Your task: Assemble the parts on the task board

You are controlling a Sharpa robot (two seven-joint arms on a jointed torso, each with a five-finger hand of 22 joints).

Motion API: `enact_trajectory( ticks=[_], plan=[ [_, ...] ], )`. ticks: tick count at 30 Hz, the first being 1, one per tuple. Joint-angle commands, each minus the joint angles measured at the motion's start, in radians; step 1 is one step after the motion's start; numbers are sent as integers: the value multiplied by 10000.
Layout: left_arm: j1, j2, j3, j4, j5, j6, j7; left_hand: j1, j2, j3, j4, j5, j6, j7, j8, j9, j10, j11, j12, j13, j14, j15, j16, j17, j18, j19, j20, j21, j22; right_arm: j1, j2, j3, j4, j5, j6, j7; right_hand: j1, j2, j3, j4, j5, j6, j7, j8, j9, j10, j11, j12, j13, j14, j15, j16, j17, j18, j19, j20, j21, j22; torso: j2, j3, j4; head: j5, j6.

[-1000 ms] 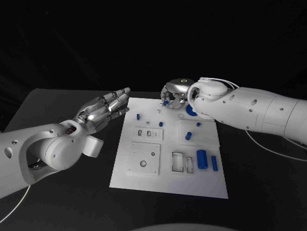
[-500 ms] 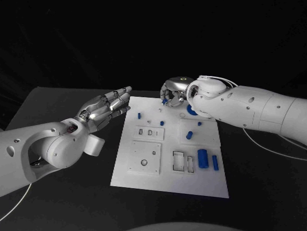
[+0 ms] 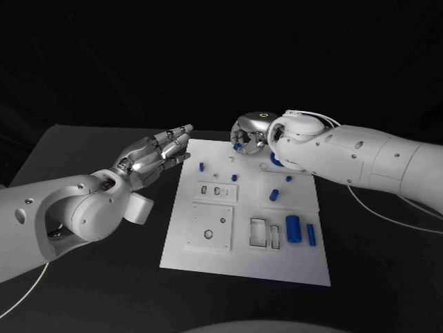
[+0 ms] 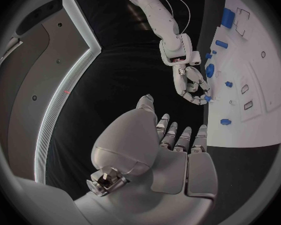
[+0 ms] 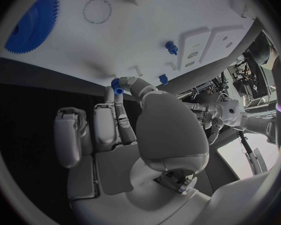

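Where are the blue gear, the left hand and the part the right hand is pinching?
blue gear (image 5: 32, 25): right wrist view, middle of its toothed disc.
left hand (image 3: 153, 154): head view, middle of the open palm.
pinched part (image 5: 117, 86): right wrist view, blue piece at the fingertips.

- The white rectangular task board (image 3: 244, 260) lies in the middle of the black table (image 3: 101, 291).
- The left silver many-fingered hand (image 3: 157, 154) hangs just beside the board's left far corner, off the board.
- The right silver many-fingered hand (image 3: 250, 133) sits over the board's far edge, a small blue toothed part (image 5: 117, 85) at its fingertips.
- A large blue toothed disc (image 5: 32, 22) lies on the board near that hand.
- Two long blue cylinders (image 3: 291, 229) lie side by side near the board's right edge, right of two rectangular recesses (image 3: 262, 233).
- A small blue peg (image 3: 273, 195) stands behind them, mid-board.
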Motion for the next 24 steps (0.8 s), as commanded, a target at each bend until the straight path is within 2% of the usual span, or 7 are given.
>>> enact_trajectory(
  ticks=[1,5,13,18,24],
  plan=[
    [11,24,7,13,-64,90,127,125,19,55,-28,55,59,51,60,19,-2,47,44,10,-1,-48,-39,-6,82,-35,33,10,-140,-44,31,-13,-57,-146,331,-103,55,104,49,-6,-10,-112,-10,-93,-50,-53,75,-82,-16,-81,12,-62,-51,152,-119,9,-79,1399,6,-1,-16,3,-9],
    [11,18,7,21,-64,88,110,146,17,62,-34,63,91,76,76,23,2,66,58,13,1,-43,-34,-4,83,-32,38,12,-139,-66,52,-13,-91,-247,455,-206,51,88,69,-13,-14,-183,-16,-233,-113,-192,118,-214,-35,-161,40,-126,-159,171,-191,33,-138,1352,2,1,-20,-4,-19],
    [11,14,7,27,-64,84,82,163,20,70,-36,68,127,101,93,28,8,87,78,15,2,-42,-30,-3,84,-28,42,15,-138,-110,127,-13,-184,-320,389,-240,23,139,99,29,-57,-304,-32,-412,-200,-317,152,-319,-34,-205,70,-154,-201,180,-230,62,-176,1335,1,11,-16,-3,-18],
    [11,16,7,20,-64,85,62,181,27,79,-36,76,159,128,109,32,12,108,91,17,5,-40,-22,-1,85,-24,45,18,-137,-127,167,-14,-209,-300,374,-230,-31,142,144,93,-332,-497,-103,-768,-460,-504,223,-497,-40,-261,127,-186,-264,196,-290,111,-239,1307,-3,7,-12,2,-27],
    [11,14,7,15,-64,80,25,204,39,93,-36,93,210,156,134,39,17,129,105,19,9,-34,-13,1,86,-15,51,25,-133,-134,189,-14,-220,-266,374,-237,-92,56,317,186,-686,-1002,-287,-1442,-1042,-779,339,-964,-216,-385,238,-259,-409,231,-407,201,-359,1244,-8,5,-9,16,-42]
  ],
)
